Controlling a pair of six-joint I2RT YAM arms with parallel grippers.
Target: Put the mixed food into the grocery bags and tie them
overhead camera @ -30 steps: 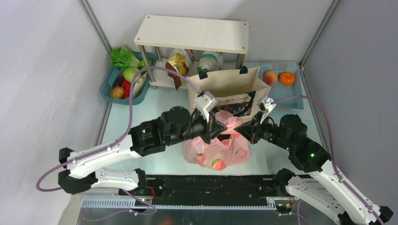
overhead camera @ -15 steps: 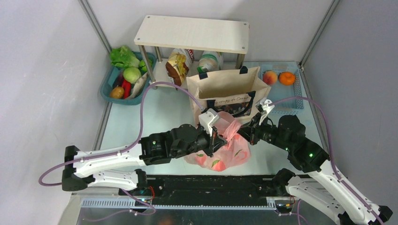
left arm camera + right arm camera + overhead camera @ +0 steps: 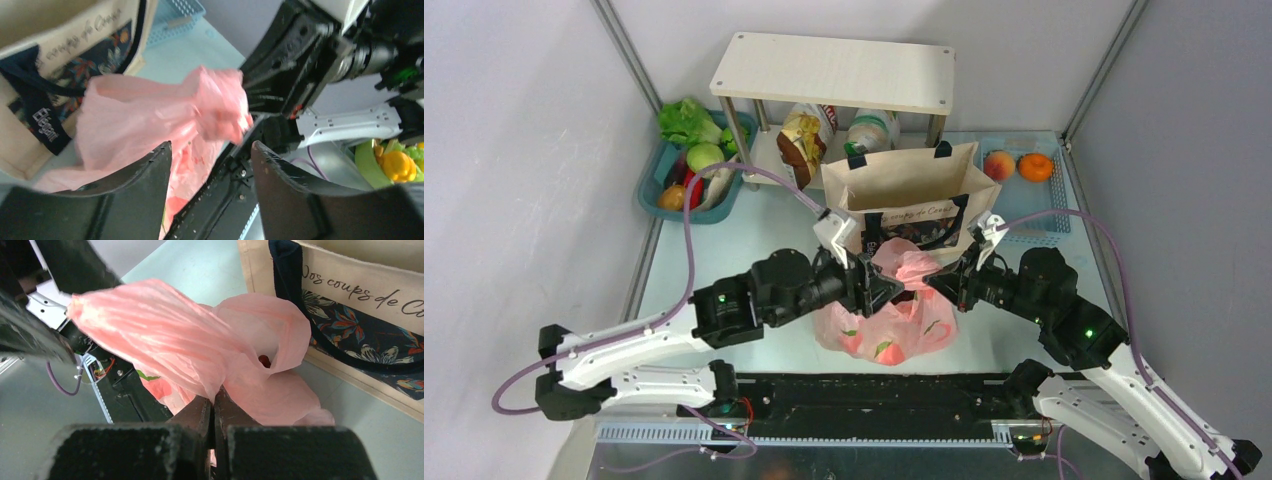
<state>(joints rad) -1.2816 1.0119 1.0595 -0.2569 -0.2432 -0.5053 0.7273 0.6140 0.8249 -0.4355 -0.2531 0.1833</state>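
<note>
At centre of the top view, on the pale green surface (image 3: 754,235) just ahead of the arm bases: pink bag (image 3: 889,325), thin and translucent, printed with peaches, lower part bulging, upper part gathered into a twisted neck. Just behind it, toward the upper middle of the frame: canvas tote (image 3: 914,185), upright, mouth open, navy handles and dark floral panel facing the arms. Right pincer (image 3: 932,282) at the right of the neck, clamped shut on a fold of the pink plastic; in the right wrist view, fingers (image 3: 197,415) pressed together at lower centre with the film pinched between them. Left pincer (image 3: 892,287) at the left of the neck, spread apart, nothing clamped; in the left wrist view, the gathered plastic just beyond the 2 parted black fingers. Under the wooden shelf (image 3: 834,70) at upper centre: brown and yellow packet (image 3: 802,140), well apart from the pink bag. At upper left, teal basket (image 3: 656,188) with greens; at upper right, blue basket (image 3: 1039,215) with 2 round fruits.
</note>
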